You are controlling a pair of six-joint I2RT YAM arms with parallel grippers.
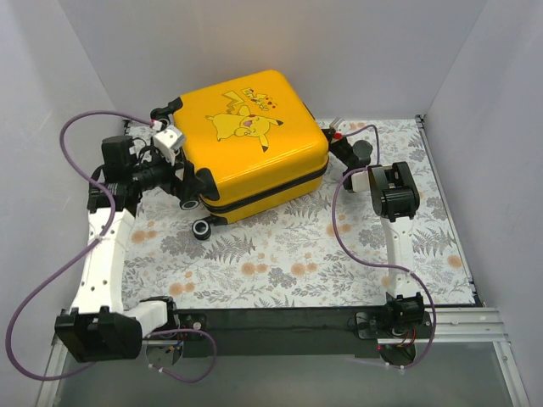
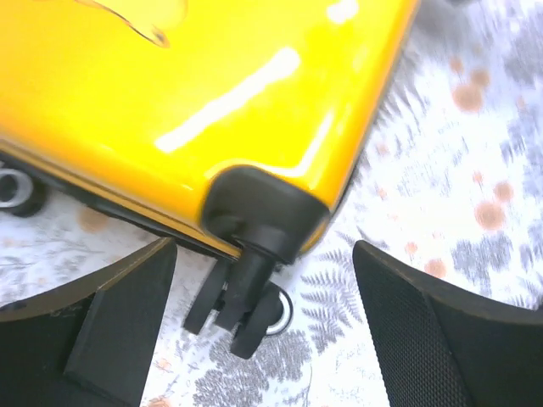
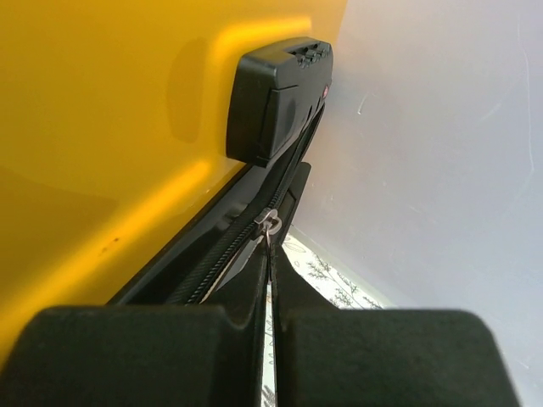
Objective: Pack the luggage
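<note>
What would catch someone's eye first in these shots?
The glossy yellow suitcase with its cartoon lid dominates the scene, lying closed at the back of the floral mat. The left gripper is open, with a corner wheel between its fingers. The right gripper is shut on the zipper pull near the black lock.

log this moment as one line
luggage: lid closed, flat on mat | left gripper: open, flanking corner wheel | right gripper: shut on zipper pull
</note>
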